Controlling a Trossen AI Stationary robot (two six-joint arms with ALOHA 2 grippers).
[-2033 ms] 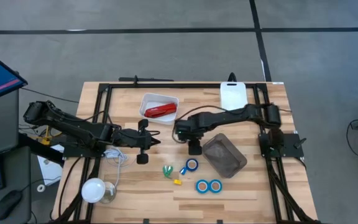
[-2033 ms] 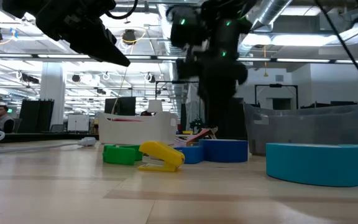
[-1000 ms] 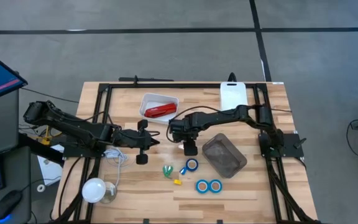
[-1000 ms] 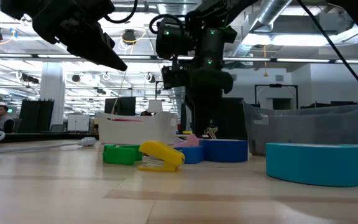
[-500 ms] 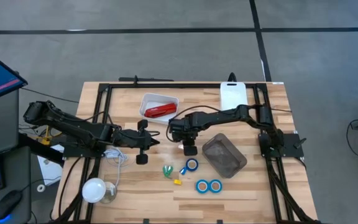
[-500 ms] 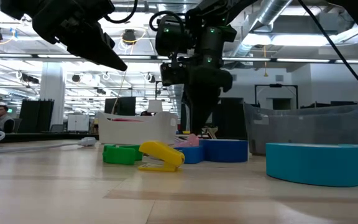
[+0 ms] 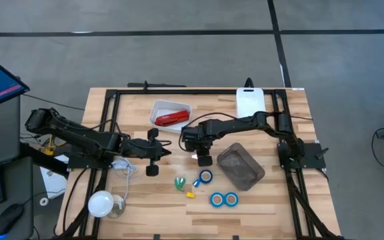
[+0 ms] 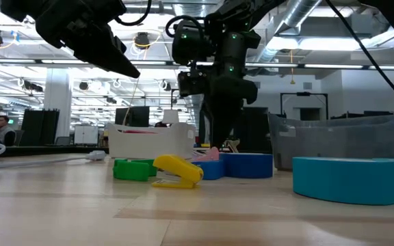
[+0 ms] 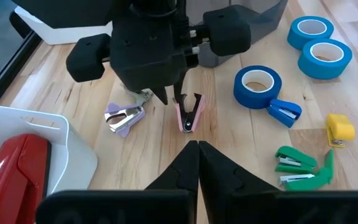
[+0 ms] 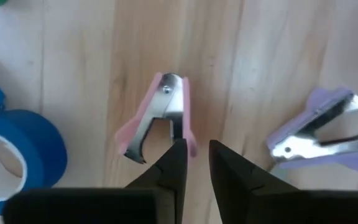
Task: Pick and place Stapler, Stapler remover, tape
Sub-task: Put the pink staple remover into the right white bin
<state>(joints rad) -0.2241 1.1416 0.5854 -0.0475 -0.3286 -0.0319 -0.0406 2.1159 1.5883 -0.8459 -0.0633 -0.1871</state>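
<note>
At the surface's (image 7: 272, 200) twelve o'clock side, a white tray (image 7: 172, 107) holds the red stapler (image 7: 172, 119). A clear bin (image 7: 241, 167) sits at four o'clock of centre. The right hand (image 10: 194, 158), fingers slightly apart, hovers over the pink staple remover (image 10: 160, 115); the lilac remover (image 10: 319, 134) is partly cut off. The left hand (image 9: 197, 152), closed, waits at nine o'clock. Tape (image 7: 224, 199) lies at six o'clock.

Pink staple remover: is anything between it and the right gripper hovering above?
Nothing visible does. The right gripper hangs directly over the pink staple remover, fingers slightly apart, with only bare table between them. The purple staple remover lies off to one side, and a blue tape roll to the other.
</note>
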